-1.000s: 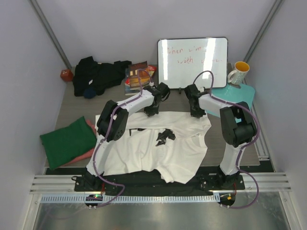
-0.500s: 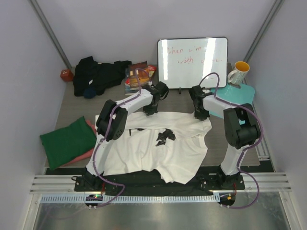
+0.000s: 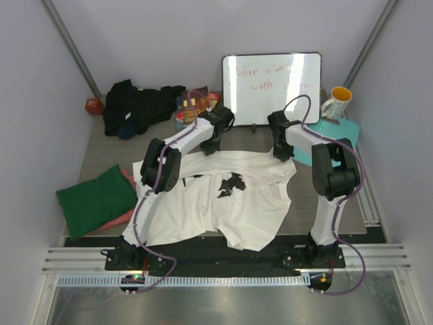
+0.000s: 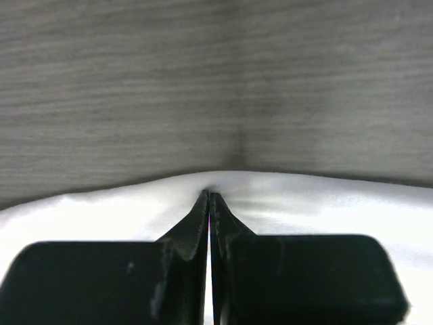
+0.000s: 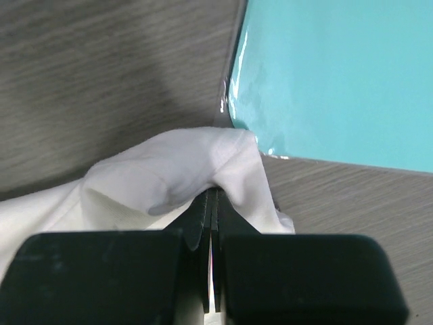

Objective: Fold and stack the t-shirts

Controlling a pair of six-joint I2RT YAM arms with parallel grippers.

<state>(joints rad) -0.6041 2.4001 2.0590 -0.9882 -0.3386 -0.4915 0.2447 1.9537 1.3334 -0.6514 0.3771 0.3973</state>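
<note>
The white t-shirt [image 3: 223, 210] lies spread on the desk [image 4: 203, 68], in front of the arm bases. We pinch its far edge at two well-separated points; we judge that this lets the cloth be drawn flat or carried over for a fold. The left tool [image 4: 208, 198] is clamped on that edge, jaws together on thin cloth. The right tool [image 5: 213, 195] is clamped on the corner just beside the teal mat [image 5: 338, 81]. Both arms reach far forward, wrists pitched down, tools low at the desk.
</note>
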